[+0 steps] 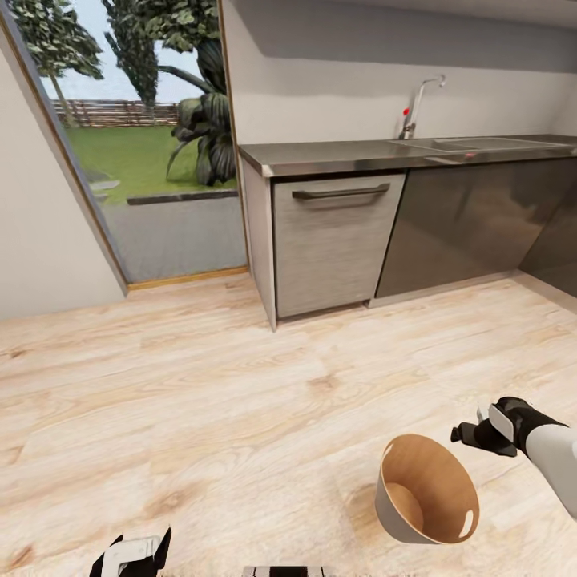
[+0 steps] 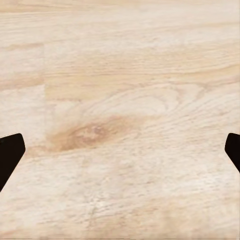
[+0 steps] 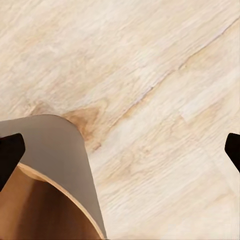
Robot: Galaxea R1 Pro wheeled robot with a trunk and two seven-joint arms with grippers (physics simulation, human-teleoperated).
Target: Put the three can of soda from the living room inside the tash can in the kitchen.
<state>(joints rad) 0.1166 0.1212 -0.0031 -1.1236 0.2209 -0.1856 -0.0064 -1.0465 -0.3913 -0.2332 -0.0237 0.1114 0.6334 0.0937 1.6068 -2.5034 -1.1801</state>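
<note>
A home kitchen: steel counter (image 1: 336,154) with sink faucet (image 1: 413,108), grey cabinets (image 1: 461,220), wood floor (image 1: 208,401), garden window (image 1: 136,120).

The right gripper (image 3: 120,152) hangs over the light wood floor (image 3: 150,75), its two dark fingertips (image 3: 9,150) showing at opposite edges of the picture with a wide gap between them and nothing held in that gap. Under it stands the tash can (image 3: 60,150), seen from above at a slant: a curved stretch of its light grey outer wall, a thin pale rim, and part of the brown wood-coloured inside beyond the rim. One fingertip lies over the bin's rim; the other is over bare planks, well apart from the bin. The floor shows pale grain, a darker knot close beside the bin's wall, and a long seam between boards.
</note>
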